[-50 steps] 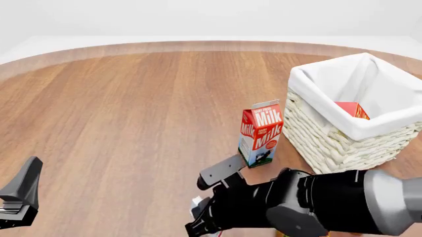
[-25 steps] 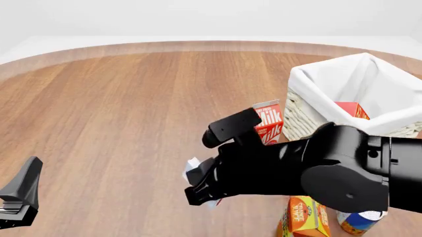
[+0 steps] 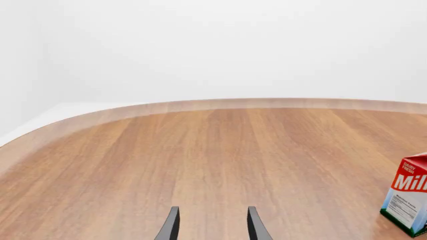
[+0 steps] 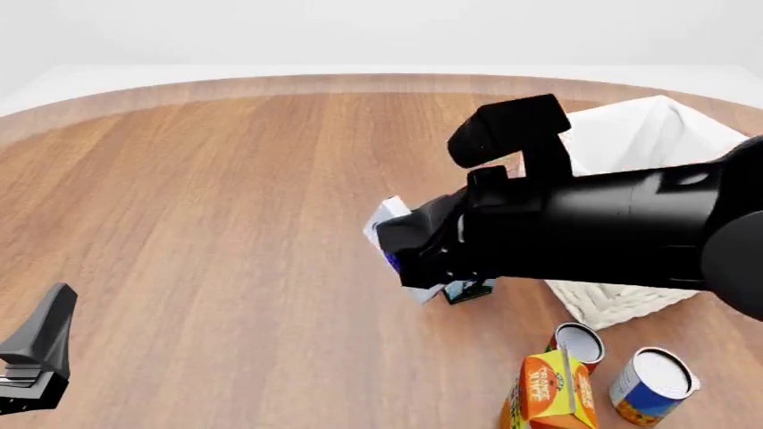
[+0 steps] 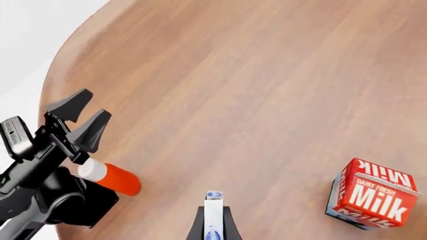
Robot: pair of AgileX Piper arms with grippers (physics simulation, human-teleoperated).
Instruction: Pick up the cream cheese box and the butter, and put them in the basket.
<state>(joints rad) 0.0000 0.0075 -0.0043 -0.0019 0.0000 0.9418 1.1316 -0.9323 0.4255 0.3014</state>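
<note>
At the far right of the tabletop (image 4: 214, 179) stands the basket (image 4: 632, 134), its white liner showing above my right arm, which crosses in front and hides most of the woven wall and the inside; from these views I cannot tell what lies in it, and the butter is not visible anywhere now.

My right gripper (image 4: 399, 246) is raised above the wood, just left of the basket, and its fingers are clamped on the cream cheese box (image 4: 391, 222). The front view shows only a white corner with a blue mark poking out of the black fingers. The right wrist view shows the box (image 5: 213, 215) as a thin white slab with blue print, held edge-on between the two fingers.

Beneath that arm, the milk carton (image 5: 372, 194) stands upright on the wood; in the front view only its lower corner peeks out under the gripper. Near the front edge, right of centre, sit an orange-yellow juice carton (image 4: 551, 391) and two cans (image 4: 649, 384), close together.

My left gripper (image 4: 36, 353) hangs low at the near left, well apart from everything else. Its fingers (image 3: 171, 226) are spread with bare wood between them, holding nothing. The right wrist view also catches it (image 5: 73, 117), with an orange-red cylinder (image 5: 113, 179) lying beside that arm.
</note>
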